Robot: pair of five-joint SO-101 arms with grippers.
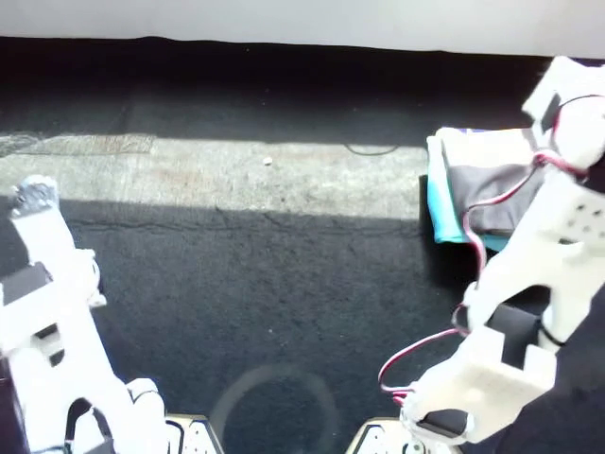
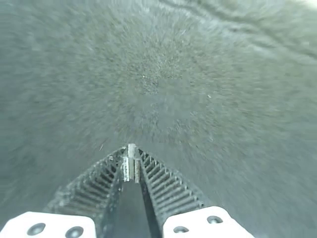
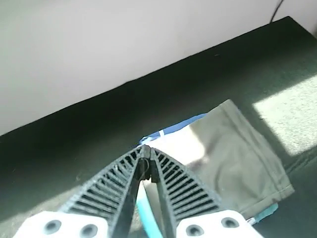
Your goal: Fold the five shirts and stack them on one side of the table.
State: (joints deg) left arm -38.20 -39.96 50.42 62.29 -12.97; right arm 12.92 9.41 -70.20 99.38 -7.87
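Shirts (image 3: 233,153) lie stacked just beyond the right jaws, pressed together; left jaws likewise together.

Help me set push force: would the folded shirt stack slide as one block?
Probably not: the shirt stack is soft cloth, so layers likely shear or bunch. The grey top shirt looks limp; the fuzzy mat may grip.

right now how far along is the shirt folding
Done: a stack of folded shirts sits on the right arm's side of the table, grey on top with teal and blue edges beneath. In hand: nothing. The left gripper is shut over the dark mat, and the right gripper is shut by the stack. Left: probably little, though the layers can't be counted to confirm five.
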